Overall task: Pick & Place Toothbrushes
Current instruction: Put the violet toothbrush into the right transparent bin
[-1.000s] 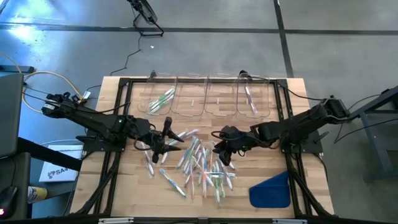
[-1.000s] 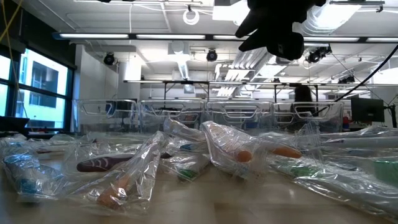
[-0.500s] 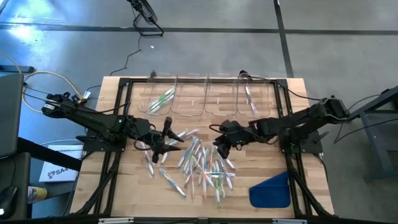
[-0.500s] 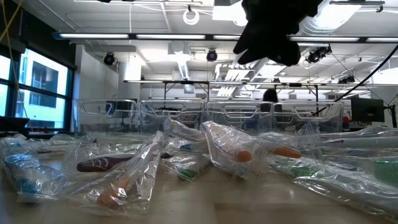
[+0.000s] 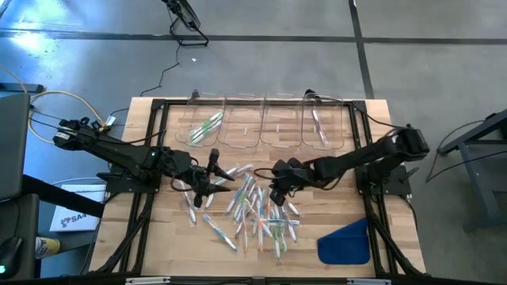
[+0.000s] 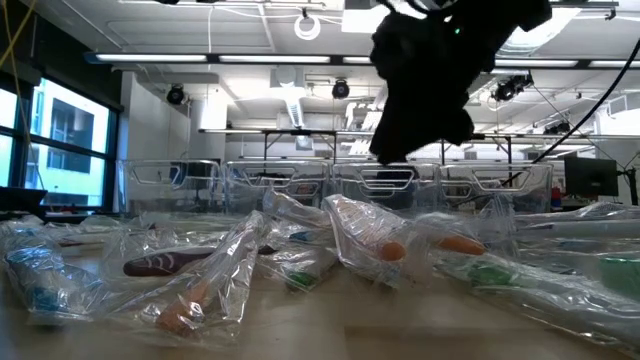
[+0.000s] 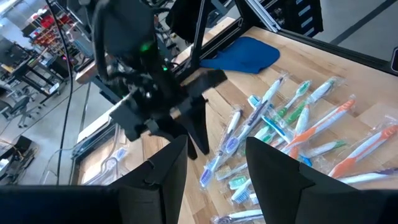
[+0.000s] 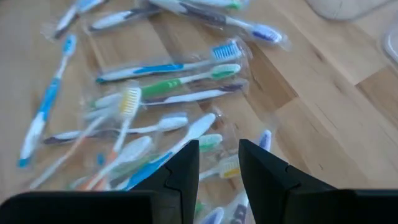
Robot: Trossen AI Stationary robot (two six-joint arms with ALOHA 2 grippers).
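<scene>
Many wrapped toothbrushes with green, blue, orange or purple parts lie in a loose pile on the wooden table; in the low view they show in crinkled clear sleeves. My right gripper hangs open over the pile's far side, tipped downward, fingers a little apart above the brushes, nothing between them. My left gripper waits open at the pile's left, nearly level; its view looks across the pile at the right arm.
Four clear bins stand in a row at the far edge; the leftmost holds green brushes, the rightmost a purple one. A blue flat cloth-like piece lies at the near right. A black frame borders the table.
My right gripper has come down toward the pile and shifted a little toward the table's left, tipping further downward. Its fingers keep the same gap. The toothbrushes have not moved.
</scene>
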